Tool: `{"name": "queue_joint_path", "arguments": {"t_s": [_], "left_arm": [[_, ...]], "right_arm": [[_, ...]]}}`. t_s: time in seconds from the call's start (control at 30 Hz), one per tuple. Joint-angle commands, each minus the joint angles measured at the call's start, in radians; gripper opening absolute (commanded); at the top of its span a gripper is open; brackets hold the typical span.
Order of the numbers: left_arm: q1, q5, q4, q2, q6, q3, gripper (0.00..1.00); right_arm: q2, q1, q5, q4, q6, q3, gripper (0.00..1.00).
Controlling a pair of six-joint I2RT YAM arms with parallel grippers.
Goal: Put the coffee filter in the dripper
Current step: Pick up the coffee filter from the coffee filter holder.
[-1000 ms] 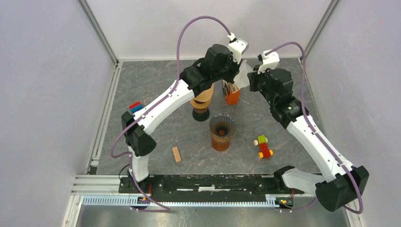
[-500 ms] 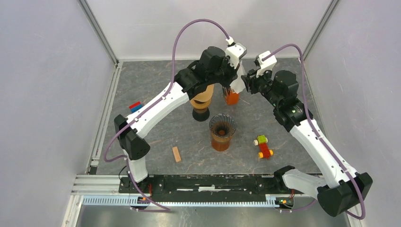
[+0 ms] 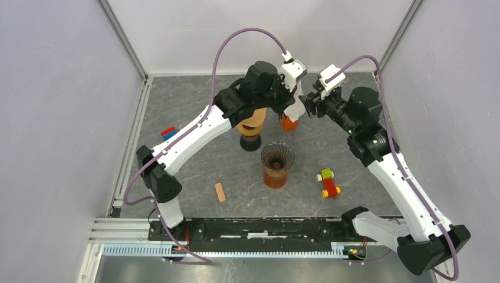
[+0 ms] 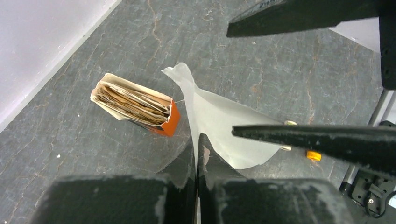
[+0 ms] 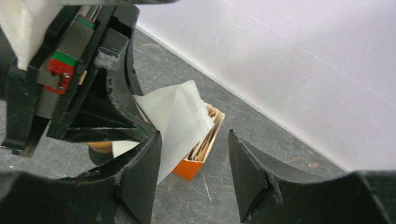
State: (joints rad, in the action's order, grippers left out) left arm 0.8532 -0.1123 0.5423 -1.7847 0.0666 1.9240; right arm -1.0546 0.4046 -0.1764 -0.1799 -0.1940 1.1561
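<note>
Fingers (image 4: 208, 163) of the left gripper (image 4: 197, 144) pinch a thin, creased white coffee filter (image 4: 219, 121) (cone-shaped paper); the right gripper (image 5: 194, 137) stands parted near it.

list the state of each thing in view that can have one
coffee filter: in the air, not yet in the dripper
left tool: shut on the coffee filter
right tool: open, close by the coffee filter
dripper: upright, empty
filter box: upright, open top, packed with brown filters

Coffee filter (image 5: 180, 112) (white) before orange box (image 5: 192, 169)
</note>
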Motion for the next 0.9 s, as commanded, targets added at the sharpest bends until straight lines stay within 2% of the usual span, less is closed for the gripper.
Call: {"name": "queue_joint_path", "arguments": {"t_s": [0.0, 0.23, 0.67, 0.87], "left_arm": [[0.004, -0.059, -0.043, 0.085, 0.078, -0.028, 0.02], [0.006, -0.136, -0.044, 0.122, 0.149, -0.065, 0.02], [0.006, -0.264, 0.051, 0.173, 0.272, -0.1, 0.02], [0.006, -0.29, 0.08, 0.195, 0.304, -0.115, 0.02]], "right_arm": [[0.025, -0.003, 0.007, -0.008, -0.053, 0.05, 0.6], [0.027, -0.004, -0.007, -0.025, -0.078, 0.063, 0.6], [0.067, -0.004, -0.227, -0.113, -0.202, 0.075, 0.62], [0.086, -0.006, -0.26, -0.18, -0.27, 0.113, 0.65]]}}
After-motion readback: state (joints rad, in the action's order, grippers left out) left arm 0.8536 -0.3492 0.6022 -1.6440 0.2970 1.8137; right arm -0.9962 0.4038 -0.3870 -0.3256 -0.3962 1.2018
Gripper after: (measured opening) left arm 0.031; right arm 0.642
